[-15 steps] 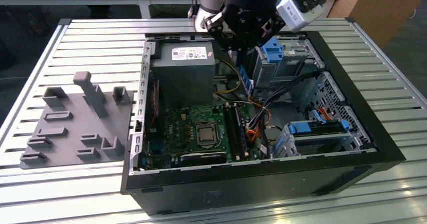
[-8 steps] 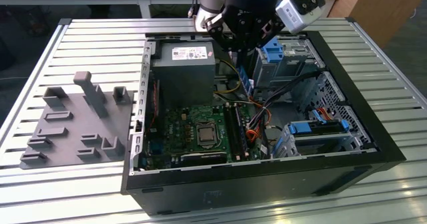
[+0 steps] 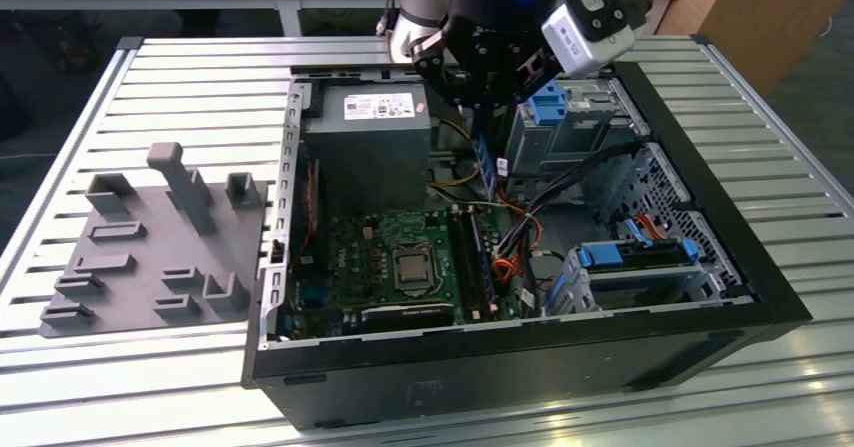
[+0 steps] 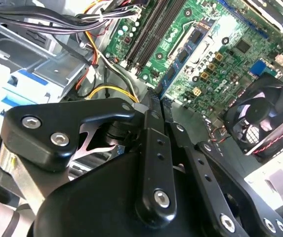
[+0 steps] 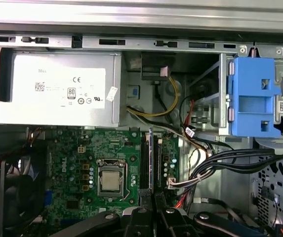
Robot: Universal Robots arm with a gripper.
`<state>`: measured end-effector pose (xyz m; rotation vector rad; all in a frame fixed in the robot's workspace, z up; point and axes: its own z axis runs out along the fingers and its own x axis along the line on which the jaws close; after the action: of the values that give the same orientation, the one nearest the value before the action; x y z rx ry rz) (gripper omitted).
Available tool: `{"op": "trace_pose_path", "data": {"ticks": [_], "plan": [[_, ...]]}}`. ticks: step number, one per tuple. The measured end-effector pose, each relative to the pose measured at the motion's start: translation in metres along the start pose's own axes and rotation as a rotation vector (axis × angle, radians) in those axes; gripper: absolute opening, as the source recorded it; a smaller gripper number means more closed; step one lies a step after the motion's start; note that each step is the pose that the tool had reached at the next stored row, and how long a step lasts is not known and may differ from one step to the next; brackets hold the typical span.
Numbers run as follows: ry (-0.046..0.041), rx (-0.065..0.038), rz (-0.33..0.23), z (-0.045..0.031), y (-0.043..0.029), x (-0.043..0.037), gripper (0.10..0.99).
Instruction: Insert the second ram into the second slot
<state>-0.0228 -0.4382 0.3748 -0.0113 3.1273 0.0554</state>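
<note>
My gripper (image 3: 489, 117) hangs over the open computer case (image 3: 707, 327), shut on the second ram (image 3: 491, 159), a thin dark-blue stick held upright below the fingers. In the first wrist view the ram (image 5: 151, 158) shows edge-on, running out from the gripper (image 5: 150, 198) and lined up over the black memory slots (image 5: 143, 163) on the green motherboard (image 5: 82, 148). In the second wrist view the ram (image 4: 183, 54) stretches from the gripper (image 4: 156, 106) toward the board, with the slots (image 4: 151, 29) beside it. It floats above the slots, apart from them.
A grey power supply (image 3: 367, 137) sits at the case's far end, close to the gripper. The processor socket (image 3: 404, 264), a fan (image 4: 264, 118), loose cables (image 3: 534, 232) and blue drive-bay latches (image 5: 252, 96) surround the slots. A grey fixture plate (image 3: 154, 247) lies at the exterior view's left.
</note>
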Motion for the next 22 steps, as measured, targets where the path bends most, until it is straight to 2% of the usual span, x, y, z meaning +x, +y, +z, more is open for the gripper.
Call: {"op": "trace_pose_path", "data": {"ticks": [9,22], "plan": [[0.0011,0.0,-0.006,0.0121,-0.0044,0.0002,0.133],[0.002,0.002,-0.013,0.0297,-0.0061,0.0004,0.133]]}}
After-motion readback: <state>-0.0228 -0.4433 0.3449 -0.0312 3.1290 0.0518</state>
